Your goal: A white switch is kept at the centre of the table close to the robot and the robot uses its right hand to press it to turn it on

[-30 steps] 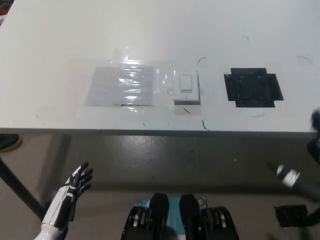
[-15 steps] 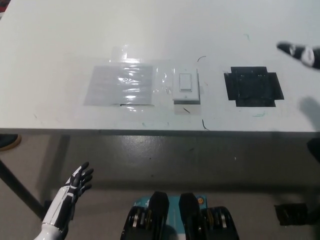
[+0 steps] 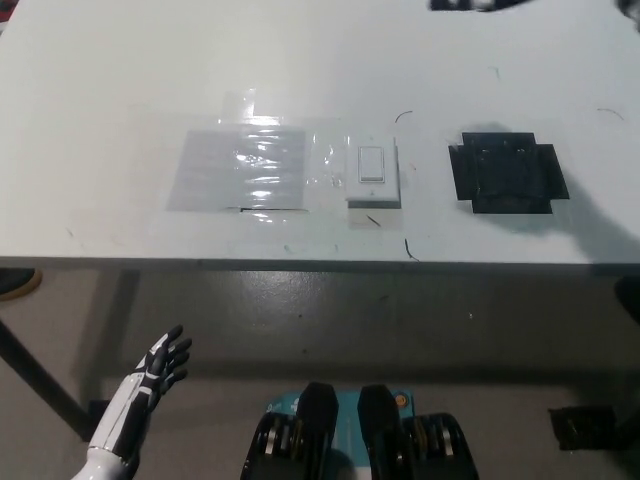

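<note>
The white switch (image 3: 372,172) lies flat on the white table (image 3: 120,80), near the middle of its front edge, with its rocker in a raised wall plate. My black right hand (image 3: 470,4) is only a blurred dark sliver at the picture's top edge, far beyond the switch and to its right, not touching it. Its shadow falls over the table's right side. My white left hand (image 3: 152,372) rests below the table's front edge at the lower left, open, with fingers spread and nothing in it.
A black tape square (image 3: 508,172) is stuck to the table right of the switch. A shiny clear taped sheet (image 3: 243,170) lies left of it. The table's front edge (image 3: 300,262) runs across the picture, with grey floor below.
My right hand has swung from the lower right, up over the table's right side, to the top edge of the picture. The left hand has barely shifted. The switch looks unchanged.
</note>
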`<action>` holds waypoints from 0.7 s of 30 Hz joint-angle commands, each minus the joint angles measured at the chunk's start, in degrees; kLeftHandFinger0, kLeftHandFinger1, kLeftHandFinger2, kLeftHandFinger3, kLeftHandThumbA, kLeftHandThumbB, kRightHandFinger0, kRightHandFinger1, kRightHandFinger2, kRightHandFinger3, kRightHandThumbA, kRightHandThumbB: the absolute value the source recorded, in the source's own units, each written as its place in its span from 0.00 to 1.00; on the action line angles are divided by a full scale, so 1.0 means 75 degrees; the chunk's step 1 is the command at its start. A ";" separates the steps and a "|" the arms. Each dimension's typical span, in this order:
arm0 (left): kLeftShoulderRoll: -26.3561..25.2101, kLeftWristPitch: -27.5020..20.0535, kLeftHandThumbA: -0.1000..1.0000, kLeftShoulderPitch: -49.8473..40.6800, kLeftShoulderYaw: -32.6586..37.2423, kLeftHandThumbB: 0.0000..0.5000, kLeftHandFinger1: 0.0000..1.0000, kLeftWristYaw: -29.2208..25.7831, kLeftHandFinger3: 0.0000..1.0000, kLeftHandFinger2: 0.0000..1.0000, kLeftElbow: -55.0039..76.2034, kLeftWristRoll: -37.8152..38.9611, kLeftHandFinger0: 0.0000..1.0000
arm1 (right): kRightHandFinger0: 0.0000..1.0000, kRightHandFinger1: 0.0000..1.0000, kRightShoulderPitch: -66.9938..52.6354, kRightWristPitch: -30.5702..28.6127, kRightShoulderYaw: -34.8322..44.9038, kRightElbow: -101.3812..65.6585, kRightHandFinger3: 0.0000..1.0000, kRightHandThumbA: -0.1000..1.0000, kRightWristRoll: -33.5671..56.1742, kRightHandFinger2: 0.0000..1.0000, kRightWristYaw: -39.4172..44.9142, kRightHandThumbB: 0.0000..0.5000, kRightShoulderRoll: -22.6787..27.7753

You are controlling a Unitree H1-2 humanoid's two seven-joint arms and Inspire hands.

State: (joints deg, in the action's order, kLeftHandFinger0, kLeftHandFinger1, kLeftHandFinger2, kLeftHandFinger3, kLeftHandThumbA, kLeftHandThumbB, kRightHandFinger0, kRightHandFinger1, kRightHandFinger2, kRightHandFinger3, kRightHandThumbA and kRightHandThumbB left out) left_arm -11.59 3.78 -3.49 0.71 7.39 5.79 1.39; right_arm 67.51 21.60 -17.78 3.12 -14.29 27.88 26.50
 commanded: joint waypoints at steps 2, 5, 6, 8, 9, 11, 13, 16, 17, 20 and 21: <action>-0.0086 -0.0144 1.00 0.0092 0.0032 0.12 1.00 0.0206 1.00 1.00 0.0168 0.0106 1.00 | 1.00 1.00 0.1352 0.0596 -0.0811 0.1348 1.00 1.00 -0.0506 1.00 0.0860 0.64 -0.0300; -0.0076 -0.0090 1.00 0.0054 0.0030 0.14 1.00 0.0210 1.00 1.00 0.0224 0.0111 1.00 | 1.00 1.00 0.1513 0.0589 -0.1245 0.2088 1.00 1.00 -0.0784 1.00 0.0774 0.64 -0.0549; -0.0073 -0.0015 1.00 0.0022 0.0026 0.12 1.00 0.0208 1.00 1.00 0.0297 0.0117 1.00 | 1.00 1.00 0.1530 0.0395 -0.1419 0.2301 1.00 1.00 -0.0922 1.00 0.0736 0.63 -0.0606; -0.0065 0.0065 1.00 0.0018 0.0047 0.11 1.00 0.0197 1.00 1.00 0.0359 0.0067 1.00 | 1.00 1.00 0.1587 -0.0069 -0.1699 0.2905 1.00 1.00 -0.1085 1.00 0.0672 0.62 -0.0729; -0.0058 0.0065 1.00 0.0026 0.0058 0.07 1.00 0.0189 1.00 1.00 0.0356 0.0033 1.00 | 1.00 1.00 0.1586 -0.0026 -0.1772 0.3016 1.00 1.00 -0.1138 1.00 0.0663 0.64 -0.0763; -0.0053 0.0035 1.00 0.0038 0.0062 0.04 1.00 0.0148 1.00 1.00 0.0348 -0.0079 1.00 | 1.00 1.00 0.1546 0.0064 -0.1910 0.3274 1.00 1.00 -0.1244 1.00 0.0574 0.66 -0.0896; -0.0041 0.0081 1.00 0.0044 0.0081 0.03 1.00 0.0132 1.00 1.00 0.0357 -0.0135 1.00 | 1.00 1.00 0.1471 0.0145 -0.2028 0.3408 1.00 1.00 -0.1325 1.00 0.0596 0.67 -0.0968; -0.0044 0.0073 1.00 0.0071 0.0145 0.18 1.00 0.0121 1.00 1.00 0.0361 -0.0269 1.00 | 1.00 1.00 0.1330 0.0138 -0.2204 0.3525 1.00 1.00 -0.1487 1.00 0.0545 0.66 -0.1093; -0.0062 0.0022 1.00 0.0079 0.0158 0.22 1.00 0.0150 1.00 1.00 0.0342 -0.0264 1.00 | 1.00 1.00 0.1312 0.0024 -0.2316 0.3589 1.00 1.00 -0.1586 1.00 0.0574 0.68 -0.1115; -0.0075 -0.0048 1.00 0.0026 0.0171 0.19 1.00 0.0157 1.00 1.00 0.0320 -0.0267 1.00 | 1.00 1.00 0.1214 0.0060 -0.2597 0.3593 1.00 1.00 -0.1841 1.00 0.0644 0.68 -0.1183; -0.0065 -0.0070 1.00 0.0012 0.0187 0.17 1.00 0.0134 1.00 1.00 0.0302 -0.0313 1.00 | 1.00 1.00 0.1221 0.0070 -0.2806 0.3633 1.00 1.00 -0.2000 1.00 0.0711 0.71 -0.1212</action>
State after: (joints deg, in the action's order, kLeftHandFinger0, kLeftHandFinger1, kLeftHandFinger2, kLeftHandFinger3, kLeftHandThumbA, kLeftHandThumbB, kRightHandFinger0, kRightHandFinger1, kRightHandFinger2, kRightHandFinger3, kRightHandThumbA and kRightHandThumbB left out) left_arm -11.57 4.52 -3.45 1.70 8.20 6.45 0.32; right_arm 74.57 23.45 -36.57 30.20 -24.37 32.08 18.18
